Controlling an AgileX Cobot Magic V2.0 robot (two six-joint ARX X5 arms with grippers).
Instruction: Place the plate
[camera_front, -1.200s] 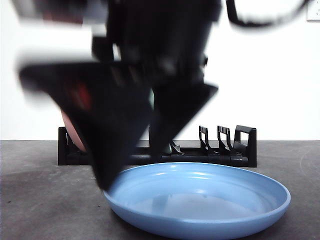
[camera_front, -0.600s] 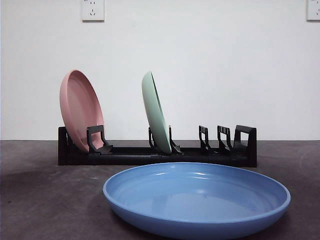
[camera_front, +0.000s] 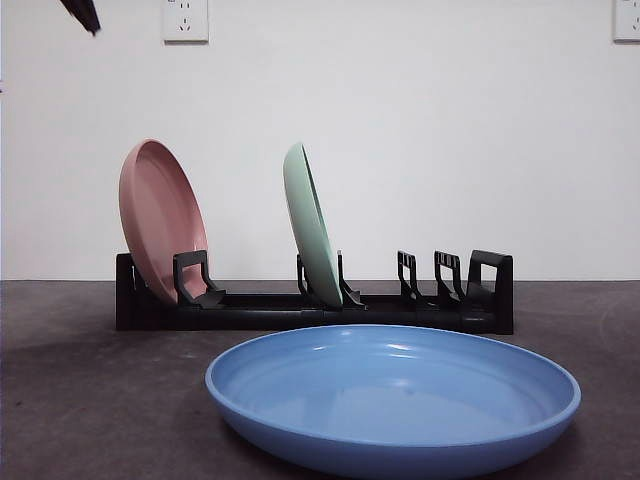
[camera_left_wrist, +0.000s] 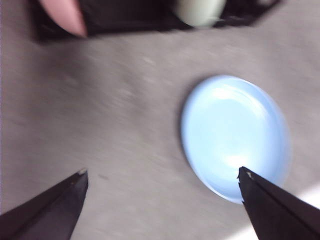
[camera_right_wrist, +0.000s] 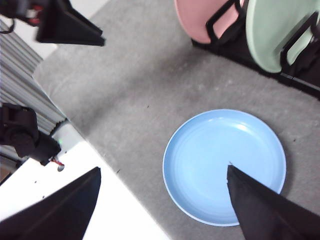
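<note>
Round blue plastic plate (camera_front: 393, 400) flat on grey desk (camera_front: 90, 400), in front of black slotted rack (camera_front: 320, 305). Left gripper (camera_left_wrist: 160, 200) and right gripper (camera_right_wrist: 162, 192) both agape, empty, high above. Risk: shallow rim slips from jaws on pickup. Versus a second ago: dark arm gone from front view.

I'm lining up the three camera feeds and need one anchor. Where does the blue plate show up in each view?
Front view: blue plate fills the lower middle, flat on the table, in front of the black rack.
Left wrist view: right of centre, above the left tool, which is open.
Right wrist view: lower centre-right, between the jaws of the open right tool.
Shared landmark: the green plate standing in the rack.
</note>
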